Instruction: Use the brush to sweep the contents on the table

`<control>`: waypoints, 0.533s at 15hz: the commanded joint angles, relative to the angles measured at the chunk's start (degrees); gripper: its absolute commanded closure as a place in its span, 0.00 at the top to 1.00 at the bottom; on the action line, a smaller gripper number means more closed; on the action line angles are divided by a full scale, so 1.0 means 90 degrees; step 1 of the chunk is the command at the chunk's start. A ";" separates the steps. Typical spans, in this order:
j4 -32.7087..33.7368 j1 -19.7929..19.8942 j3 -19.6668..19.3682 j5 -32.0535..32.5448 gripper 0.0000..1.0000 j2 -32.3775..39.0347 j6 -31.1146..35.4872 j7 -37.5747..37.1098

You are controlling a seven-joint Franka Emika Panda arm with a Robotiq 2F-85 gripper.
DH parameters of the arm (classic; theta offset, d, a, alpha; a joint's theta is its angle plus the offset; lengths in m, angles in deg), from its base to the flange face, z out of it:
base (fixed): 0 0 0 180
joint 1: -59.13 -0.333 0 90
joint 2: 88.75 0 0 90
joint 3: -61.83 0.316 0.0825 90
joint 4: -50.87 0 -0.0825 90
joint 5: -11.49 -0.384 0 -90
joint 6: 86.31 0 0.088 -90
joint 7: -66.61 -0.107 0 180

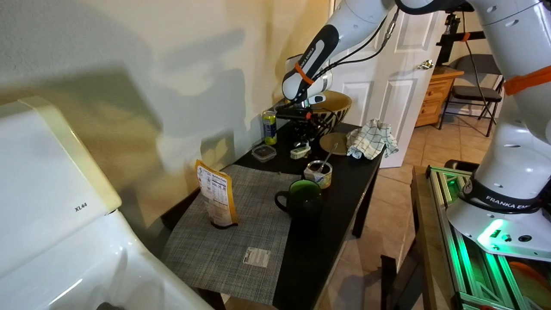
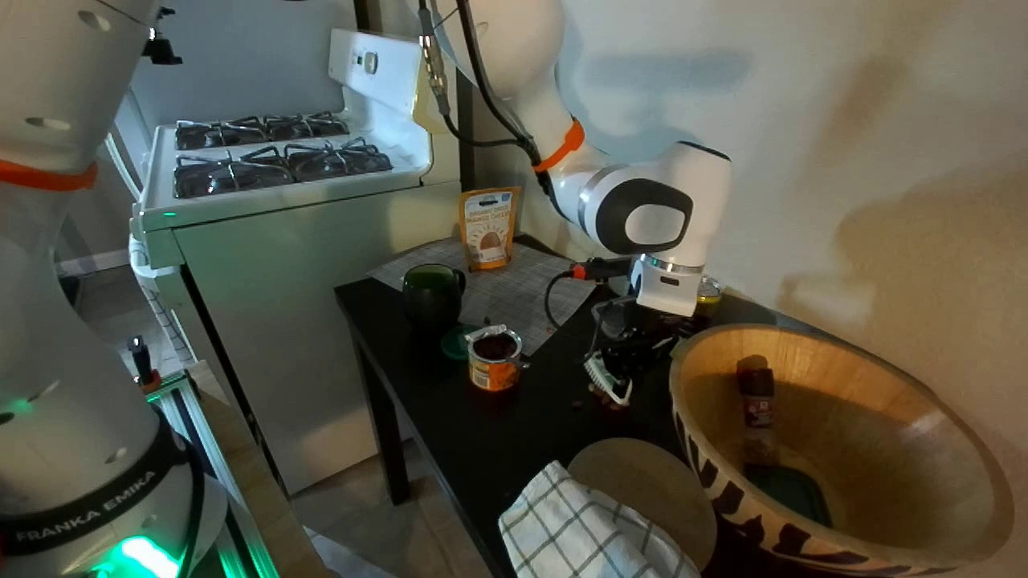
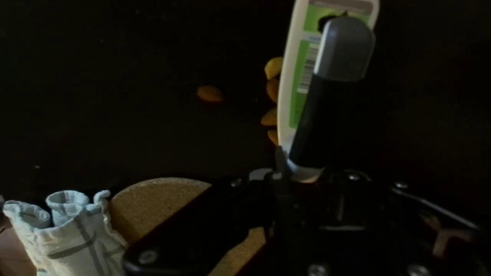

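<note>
White oval brush [image 1: 300, 152], clenched by black gripper [image 2: 625, 360]; mostly bare black table [image 2: 522, 437] between it and long edge [image 1: 358, 202]; wrist view alone shows green label [image 3: 305, 73].

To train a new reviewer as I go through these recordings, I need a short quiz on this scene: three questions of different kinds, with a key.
1. Choose one: the gripper holds a) the mug, b) the brush, c) the cloth.
2. True or false: the pouch stands on the mat.
3. In the wrist view, where do most of the larger loose pieces lie?

Key: 1. b. 2. True. 3. Along one long edge of the brush; one piece lies apart.
</note>
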 commanded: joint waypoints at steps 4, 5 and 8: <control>-0.0545 0.0114 0.0171 0.0337 0.06 0.0290 -0.0425 -0.0400; -0.0584 0.0124 0.0203 0.0305 0.06 0.0281 -0.0454 -0.0438; -0.0658 0.0193 0.0326 0.0037 0.06 0.0169 -0.0120 -0.0604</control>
